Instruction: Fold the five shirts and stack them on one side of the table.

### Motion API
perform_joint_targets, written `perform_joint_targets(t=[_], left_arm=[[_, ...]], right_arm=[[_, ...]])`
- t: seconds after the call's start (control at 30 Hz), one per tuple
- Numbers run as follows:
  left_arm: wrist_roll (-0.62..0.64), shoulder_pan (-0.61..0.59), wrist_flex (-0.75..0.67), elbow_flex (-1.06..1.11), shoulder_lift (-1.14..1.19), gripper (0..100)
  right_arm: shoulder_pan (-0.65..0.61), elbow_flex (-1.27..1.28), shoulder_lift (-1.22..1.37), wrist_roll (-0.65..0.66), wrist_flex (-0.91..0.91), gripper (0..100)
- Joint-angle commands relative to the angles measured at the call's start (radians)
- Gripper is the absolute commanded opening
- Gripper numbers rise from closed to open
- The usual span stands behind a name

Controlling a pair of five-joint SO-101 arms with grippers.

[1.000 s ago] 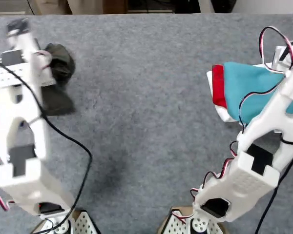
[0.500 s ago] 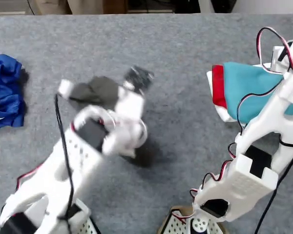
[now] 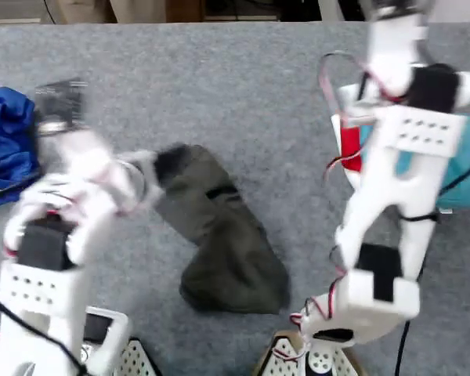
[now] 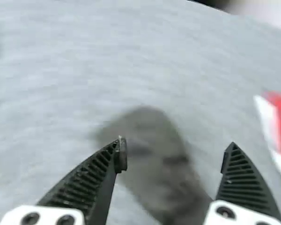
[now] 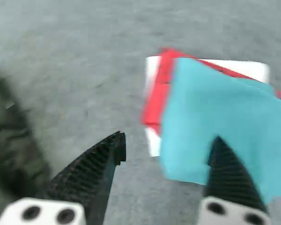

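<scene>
A dark olive shirt (image 3: 223, 235) lies crumpled and spread on the grey table, near the middle front. My left gripper (image 4: 176, 154) is open well above it, nothing between the fingers; the same shirt (image 4: 152, 136) lies below the tips. The left arm (image 3: 78, 184) stands at the shirt's left end. A blue shirt (image 3: 8, 145) is bunched at the far left. At the right lies a folded stack: teal shirt (image 5: 220, 108) over red (image 5: 159, 93) and white (image 5: 152, 65). My right gripper (image 5: 168, 145) hangs open above the stack's left edge.
The right arm (image 3: 407, 133) is raised and covers part of the stack (image 3: 349, 145) in the high view. Bare grey table (image 3: 243, 86) runs across the back and between the olive shirt and the stack.
The left arm carried the olive shirt from the far left to the middle, let it go and swung back left. The right arm shifted left over the stack.
</scene>
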Motion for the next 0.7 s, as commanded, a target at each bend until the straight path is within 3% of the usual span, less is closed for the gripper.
perform_joint_targets(t=[0.0,0.13,0.23,0.3,0.4,0.67], left_arm=[[-0.003,-0.311,-0.11,0.149,-0.013,32],[0.0,-0.479,-0.368,0.425,-0.013,32],[0.006,-0.485,-0.545,0.603,-0.012,32],[0.008,-0.473,-0.6,0.667,-0.012,32],[0.008,-0.457,-0.611,0.68,-0.012,32],[0.008,-0.456,-0.635,0.675,0.068,32]], right_arm=[[-0.165,0.214,-0.185,-0.003,0.015,14.7],[-0.357,0.575,-0.36,-0.107,0.012,29.2],[-0.516,0.811,-0.453,-0.121,0.009,41.8],[-0.624,0.924,-0.483,-0.126,0.009,44.7],[-0.736,1.015,-0.487,-0.129,-0.023,42.7],[-0.803,1.207,-0.417,-0.226,-0.31,28.8]])
